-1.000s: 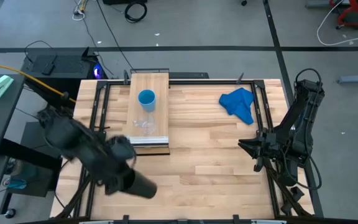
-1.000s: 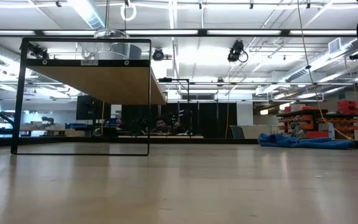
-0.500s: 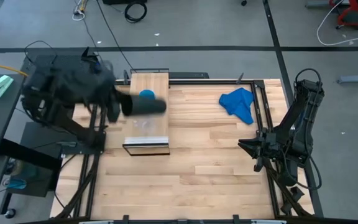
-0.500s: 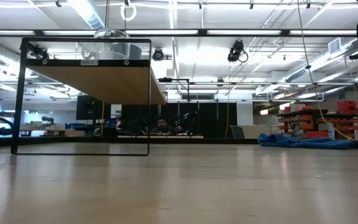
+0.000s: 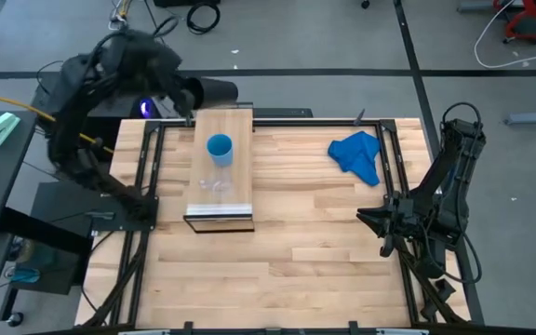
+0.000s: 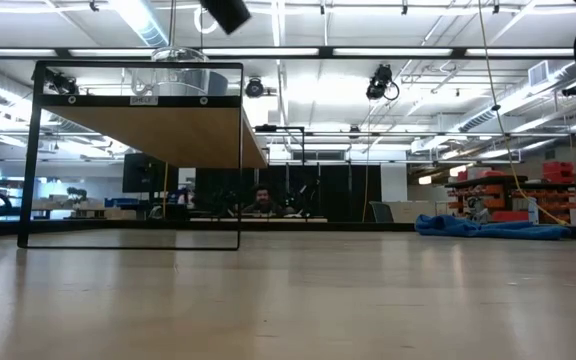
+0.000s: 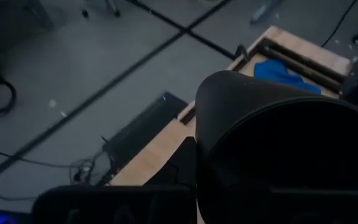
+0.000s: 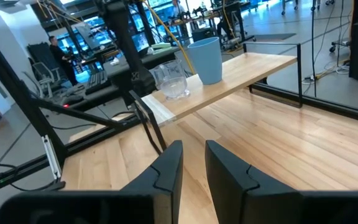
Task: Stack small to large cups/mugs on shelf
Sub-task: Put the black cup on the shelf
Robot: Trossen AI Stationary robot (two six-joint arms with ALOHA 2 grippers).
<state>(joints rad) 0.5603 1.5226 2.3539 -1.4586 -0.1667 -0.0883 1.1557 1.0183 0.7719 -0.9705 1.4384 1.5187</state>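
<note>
Left gripper (image 5: 194, 91) is clamped tight around the black cup (image 5: 218, 91), lifted way up past the far end of the shelf (image 5: 240, 130), at about 11 o'clock from the table's middle in the high view. From the left wrist camera the black cup (image 7: 291, 149) fills the lower right of the shot. On the shelf, the clear glass cup (image 5: 215, 186) sits near the front edge and the blue cup (image 5: 219, 149) stands just behind it, apart. Right gripper (image 5: 372, 220) is parked high at roughly 3 o'clock over the table (image 5: 324, 251), fingers spread with nothing between them. Blue cloth (image 5: 359, 154) lies crumpled around 1 o'clock, well away from the shelf.
</note>
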